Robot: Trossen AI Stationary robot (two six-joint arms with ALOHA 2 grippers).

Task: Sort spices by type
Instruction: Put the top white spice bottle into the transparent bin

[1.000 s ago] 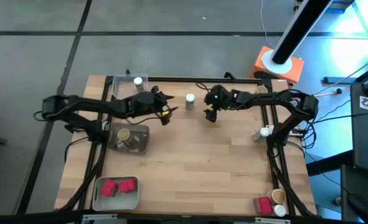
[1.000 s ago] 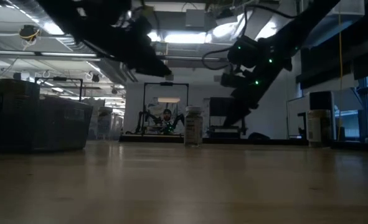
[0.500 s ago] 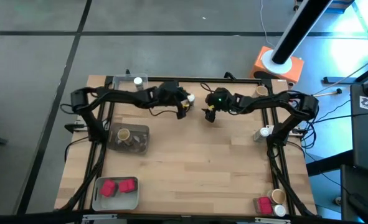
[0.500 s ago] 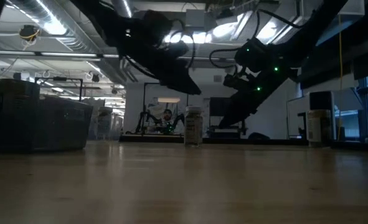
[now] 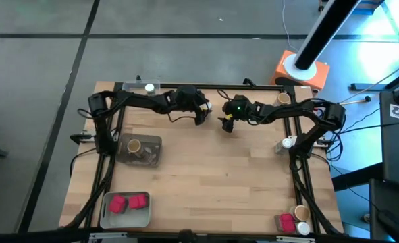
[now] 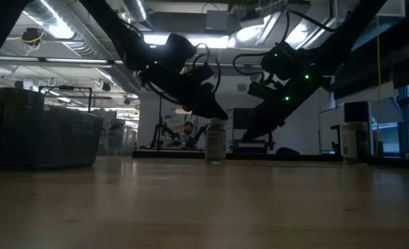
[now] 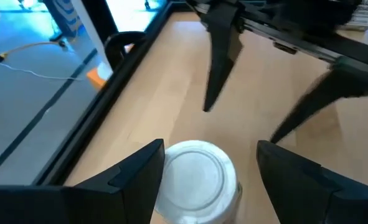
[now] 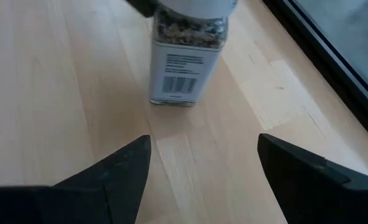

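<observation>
Wooden table point(image 5: 219, 175) with pale planks and a black frame along its edges. Grey rectangular tray point(image 5: 146, 210) at the near left corner; a second tray point(image 5: 153, 154) further back on the left side; a clear tray point(image 5: 130, 88) at the far left corner. Orange object point(image 5: 283, 67) on the floor beyond the far right corner. Dark bins point(image 6: 41, 138) at left in the low view

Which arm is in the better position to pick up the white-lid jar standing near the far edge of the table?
Probably the left. The left gripper is open with its fingers on both sides of the white-lid jar, directly above it. The right gripper is also open but stands apart from the jar, beside it.
</observation>
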